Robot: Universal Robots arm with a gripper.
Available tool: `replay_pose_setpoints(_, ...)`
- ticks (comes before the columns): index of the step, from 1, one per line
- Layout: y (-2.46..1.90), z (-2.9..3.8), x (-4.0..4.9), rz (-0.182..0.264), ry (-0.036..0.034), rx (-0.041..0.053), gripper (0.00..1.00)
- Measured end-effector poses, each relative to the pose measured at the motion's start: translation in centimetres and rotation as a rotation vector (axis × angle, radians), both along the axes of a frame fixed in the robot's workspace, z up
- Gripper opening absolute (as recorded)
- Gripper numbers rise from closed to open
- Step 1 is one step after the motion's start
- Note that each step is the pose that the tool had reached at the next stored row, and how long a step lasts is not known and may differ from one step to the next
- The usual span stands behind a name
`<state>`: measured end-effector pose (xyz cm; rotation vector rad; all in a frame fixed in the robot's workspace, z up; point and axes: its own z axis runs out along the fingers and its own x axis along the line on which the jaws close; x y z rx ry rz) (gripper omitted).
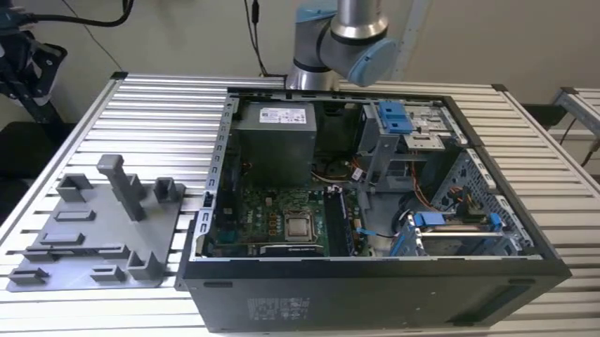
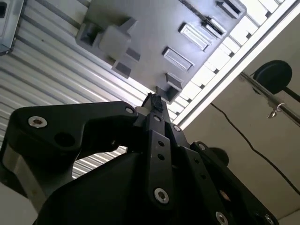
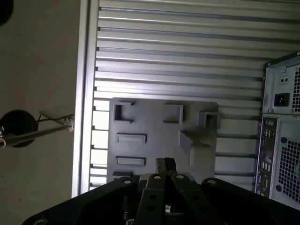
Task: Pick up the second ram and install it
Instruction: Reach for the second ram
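- The black gripper (image 2: 153, 101) (image 3: 165, 163) hangs high over the slatted aluminium surface (image 1: 159, 119). Its fingers (image 3: 161, 165) are pressed together with nothing between them.
- In both wrist views, the tips line up with one edge of the flat grey plastic holder tray (image 2: 154, 28) (image 3: 154, 136), which lies well below them.
- In the exterior view, the tray (image 1: 94, 246) lies on the surface just beside the open black computer case (image 1: 375, 288), on the exterior view's left. The tall grey post (image 1: 122, 186) stands upright on the tray among low holder blocks.
- A dark stick can be made out in the holder blocks.
- Inside the case, long thin near-black strips stand on edge in the slots just beside the square silver processor (image 1: 300, 226), on the exterior view's right of it.
- The second ram (image 1: 341, 221) appears to be the dark stick in the holder blocks.
- The grey and silver robot arm (image 1: 342, 42) rises behind the case's far wall.
- In the first wrist view, the perforated rear panel (image 3: 281, 140) of the case stands near the tray.
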<state>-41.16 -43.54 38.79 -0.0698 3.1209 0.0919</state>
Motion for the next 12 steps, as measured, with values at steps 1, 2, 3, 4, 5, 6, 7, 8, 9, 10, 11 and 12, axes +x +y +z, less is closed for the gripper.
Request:
replay_pose_setpoints(1, -0.32, -0.01, -0.03, 0.000, -0.0001, 0.0000, 0.11)
replay_pose_setpoints(2, -0.58, -0.02, -0.04, 0.000, 0.0000, 0.0000, 0.11)
replay_pose_setpoints(3, -0.85, -0.03, -0.06, 0.000, -0.0001, 0.0001, 0.11)
replay_pose_setpoints(4, -1.14, -0.03, -0.08, 0.000, -0.0001, 0.0001, 0.11)
replay_pose_setpoints(5, -1.43, -0.03, -0.11, 0.000, -0.0001, 0.0001, 0.11)
replay_pose_setpoints(6, -1.74, -0.03, -0.15, 0.000, 0.0000, 0.0000, 0.11)
replay_pose_setpoints(7, -2.03, -0.05, -0.20, 0.000, -0.0001, 0.0001, 0.11)
replay_pose_setpoints(8, -2.32, -0.05, -0.25, 0.000, -0.0001, 0.0001, 0.11)
replay_pose_setpoints(9, -2.58, -0.06, -0.29, 0.000, -0.0001, 0.0000, 0.11)
replay_pose_setpoints(10, -2.86, -0.05, -0.34, 0.000, 0.0000, 0.0000, 0.11)
replay_pose_setpoints(11, -3.13, -0.06, -0.37, 0.000, -0.0001, 0.0001, 0.11)
replay_pose_setpoints(12, -3.37, -0.07, -0.39, 0.000, 0.0000, 0.0000, 0.11)
